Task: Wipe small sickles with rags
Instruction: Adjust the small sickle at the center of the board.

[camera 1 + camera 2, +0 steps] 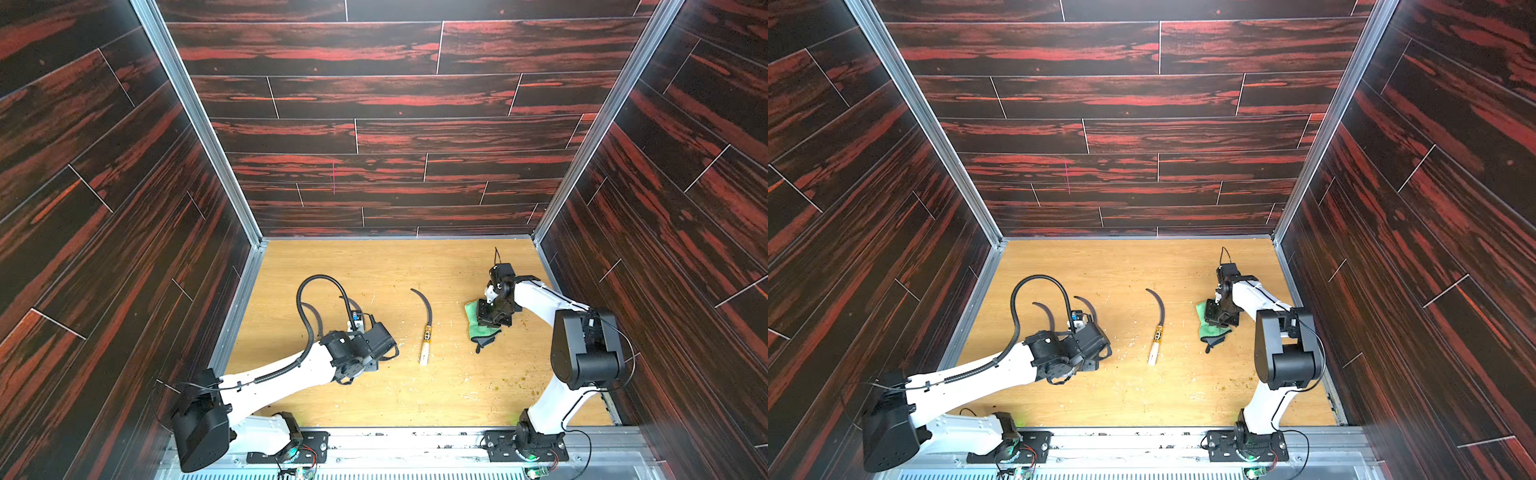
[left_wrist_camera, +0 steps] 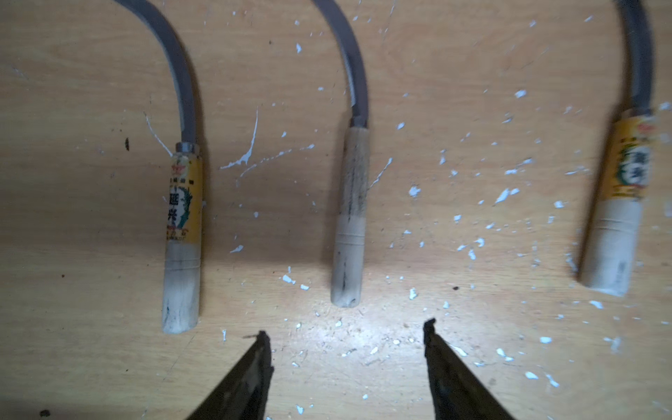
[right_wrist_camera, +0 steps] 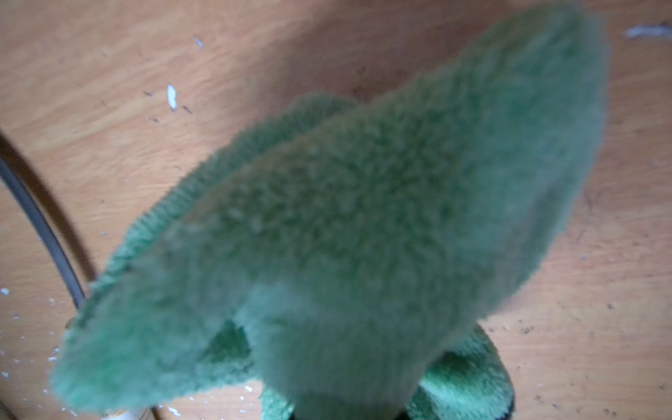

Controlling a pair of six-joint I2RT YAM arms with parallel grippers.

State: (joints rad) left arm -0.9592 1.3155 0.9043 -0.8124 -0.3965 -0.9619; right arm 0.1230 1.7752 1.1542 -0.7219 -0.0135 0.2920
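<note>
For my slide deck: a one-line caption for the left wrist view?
Open left pincer faces three small sickles lying side by side on a white-flecked wooden table.

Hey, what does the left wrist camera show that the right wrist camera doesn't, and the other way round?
Only the left wrist view: a plain-handled sickle lying between two yellow-labelled sickles, plus the open, empty left pincer.
Only the right wrist view: the green cloth, bunched up and filling most of the picture.
Both: the wooden tabletop flecked with white bits. The right wrist view also catches a curved blade at its edge, probably one of those same sickles.
</note>
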